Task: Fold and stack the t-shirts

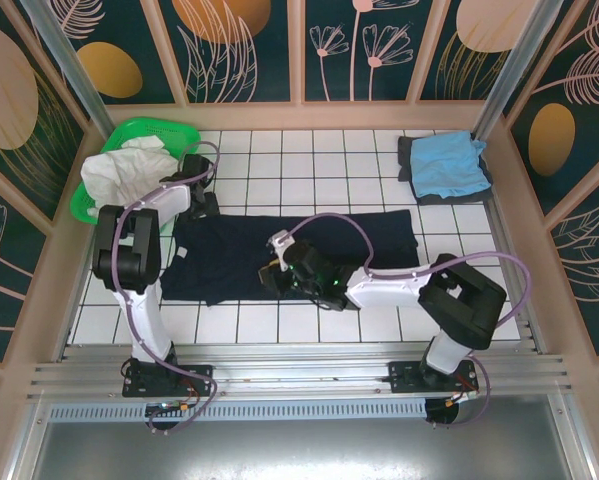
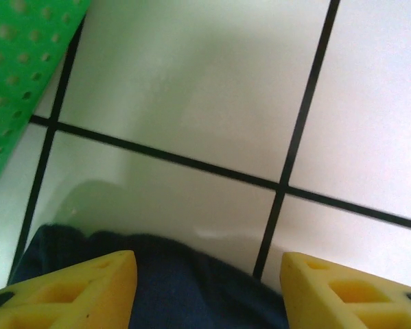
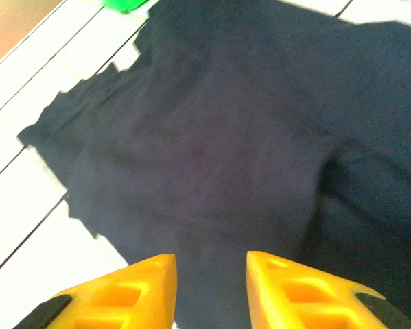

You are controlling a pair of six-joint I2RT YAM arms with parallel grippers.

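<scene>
Bright, even overhead light washes the table (image 1: 279, 160) in the top view. It casts only short, soft shadows beneath both arms, and the frame is sharp throughout. The navy shirt (image 1: 229, 250) sits so dark that its folds barely register.

Just ahead of the left gripper (image 2: 206, 259), a tile (image 2: 191, 89) carries a pale sheen and a soft grey shadow. The basket (image 2: 20, 68) to its left is clear, and the yellow fingers (image 2: 88, 288) are fairly sharp.

Ahead of the right gripper (image 3: 210, 259), the shirt looks dim and smeared. The tiles to its left blow out to white.
</scene>
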